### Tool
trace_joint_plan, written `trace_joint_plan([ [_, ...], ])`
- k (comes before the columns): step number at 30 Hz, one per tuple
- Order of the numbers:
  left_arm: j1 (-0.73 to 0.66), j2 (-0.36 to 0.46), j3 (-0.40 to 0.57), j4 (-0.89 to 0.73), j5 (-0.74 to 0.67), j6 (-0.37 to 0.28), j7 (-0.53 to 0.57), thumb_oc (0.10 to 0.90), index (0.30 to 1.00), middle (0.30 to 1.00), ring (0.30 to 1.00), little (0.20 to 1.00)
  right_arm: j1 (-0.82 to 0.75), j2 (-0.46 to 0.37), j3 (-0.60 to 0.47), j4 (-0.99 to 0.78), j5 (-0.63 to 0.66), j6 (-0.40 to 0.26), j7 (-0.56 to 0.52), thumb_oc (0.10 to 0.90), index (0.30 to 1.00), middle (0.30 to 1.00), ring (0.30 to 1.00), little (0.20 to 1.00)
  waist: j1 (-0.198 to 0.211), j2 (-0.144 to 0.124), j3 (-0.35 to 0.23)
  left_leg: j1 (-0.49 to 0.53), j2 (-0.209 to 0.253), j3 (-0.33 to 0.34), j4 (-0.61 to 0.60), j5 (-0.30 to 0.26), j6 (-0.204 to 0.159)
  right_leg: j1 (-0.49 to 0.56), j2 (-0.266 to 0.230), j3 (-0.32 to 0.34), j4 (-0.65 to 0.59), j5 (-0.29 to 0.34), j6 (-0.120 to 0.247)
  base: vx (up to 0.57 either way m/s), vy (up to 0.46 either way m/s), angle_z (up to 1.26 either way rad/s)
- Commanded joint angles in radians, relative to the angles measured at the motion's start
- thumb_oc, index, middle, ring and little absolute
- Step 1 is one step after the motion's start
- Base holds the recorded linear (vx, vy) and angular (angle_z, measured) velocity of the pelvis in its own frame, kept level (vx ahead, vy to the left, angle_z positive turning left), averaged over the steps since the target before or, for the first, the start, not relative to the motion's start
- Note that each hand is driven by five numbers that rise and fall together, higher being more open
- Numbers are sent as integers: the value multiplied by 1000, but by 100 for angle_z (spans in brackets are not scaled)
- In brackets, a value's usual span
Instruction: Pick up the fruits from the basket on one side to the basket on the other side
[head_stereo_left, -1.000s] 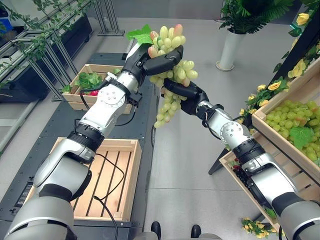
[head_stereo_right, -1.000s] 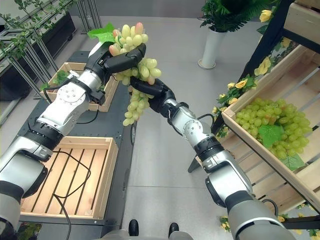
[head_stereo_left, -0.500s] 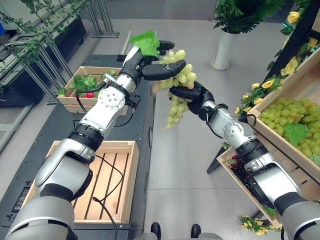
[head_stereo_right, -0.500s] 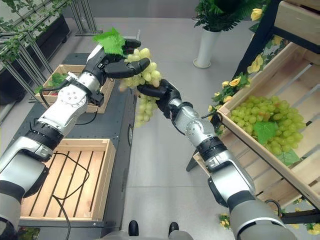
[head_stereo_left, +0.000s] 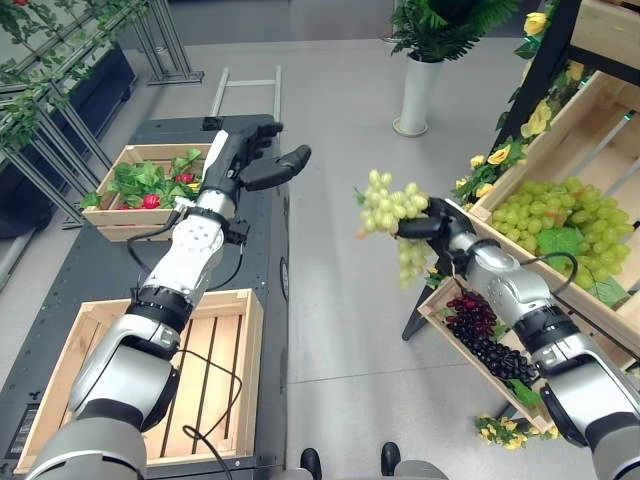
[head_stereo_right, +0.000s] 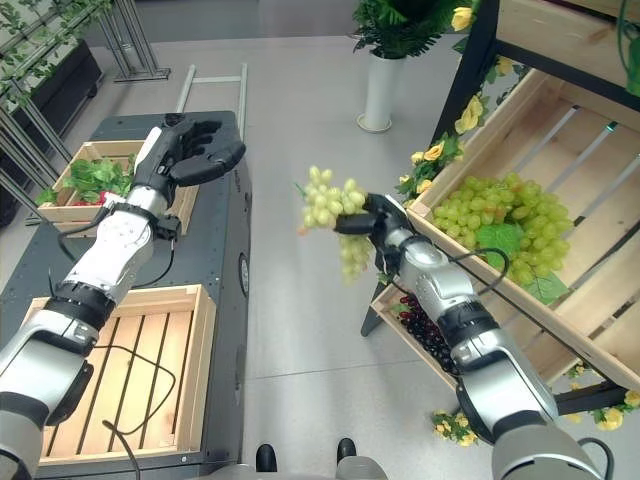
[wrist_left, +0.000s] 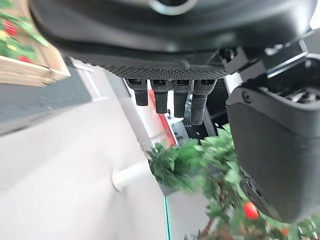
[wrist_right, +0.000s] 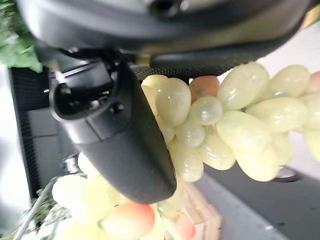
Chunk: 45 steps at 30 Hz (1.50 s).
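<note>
Grapes clutched in right robot hand.

No legible text, labels, numbers or signs found on any crate, shelf, vase or bench surface.

Two wooden crates on cart: empty one, one with greens; one held grape bunch; one white vase.
</note>
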Motion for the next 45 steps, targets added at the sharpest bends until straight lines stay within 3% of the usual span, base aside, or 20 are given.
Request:
trace_joint_plan([
  [1,-23,19,52,52,3,-132,63,800,900,900,900,900,-25,-14,-90,-113,-12,-98,91,400,300,300,300,300,6,-1,-155,20,-26,-16,3,-137,-26,11,46,-8,2,-54,-41,5,22,-9],
  [8,158,-101,146,14,-43,-169,61,800,900,900,900,900,108,-24,-176,-283,-13,-69,209,400,300,300,300,300,-21,-20,-144,26,-22,7,3,-142,-22,5,51,18,2,-45,-34,12,39,-13],
  [14,317,-224,162,12,-56,-198,17,800,900,900,900,900,214,-33,-243,-478,46,-13,292,400,300,300,300,300,-42,-36,-139,28,-20,28,3,-144,-19,-5,57,45,2,-36,-27,18,37,-13],
  [18,385,-275,152,11,-67,-226,-22,800,900,900,900,900,275,-55,-290,-603,75,-4,290,400,300,300,300,300,-55,-44,-132,26,-17,46,3,-146,-15,-13,63,64,2,-30,-25,16,34,-17],
  [23,438,-327,136,17,-40,-260,-42,800,900,900,900,900,331,-81,-385,-691,71,-58,250,400,300,300,300,300,-79,-55,-121,27,-13,70,3,-151,-11,-24,73,98,2,-19,-21,22,40,-10],
  [28,469,-336,105,19,5,-254,-44,800,900,900,900,900,385,-143,-508,-735,45,-98,207,400,300,300,300,300,-108,-63,-113,28,-9,99,3,-156,-8,-38,84,137,3,-7,-18,28,32,-20],
  [34,516,-334,85,25,9,-244,-71,800,900,900,900,900,385,-227,-620,-714,81,-202,115,400,300,300,300,300,-128,-69,-114,30,-6,121,3,-164,-8,-45,93,168,2,0,-13,38,-6,-19],
  [39,560,-336,43,38,16,-221,-115,800,900,900,900,900,369,-288,-683,-699,33,-281,41,400,300,300,300,300,-135,-68,-120,30,-5,126,3,-168,-6,-52,99,183,2,2,-10,19,-13,-14],
  [45,593,-357,26,143,56,-205,-96,800,900,900,900,900,346,-356,-720,-646,44,-295,5,400,300,300,300,300,-142,-74,-140,30,-5,133,3,-170,-7,-56,105,193,2,1,-7,32,-16,-6],
])
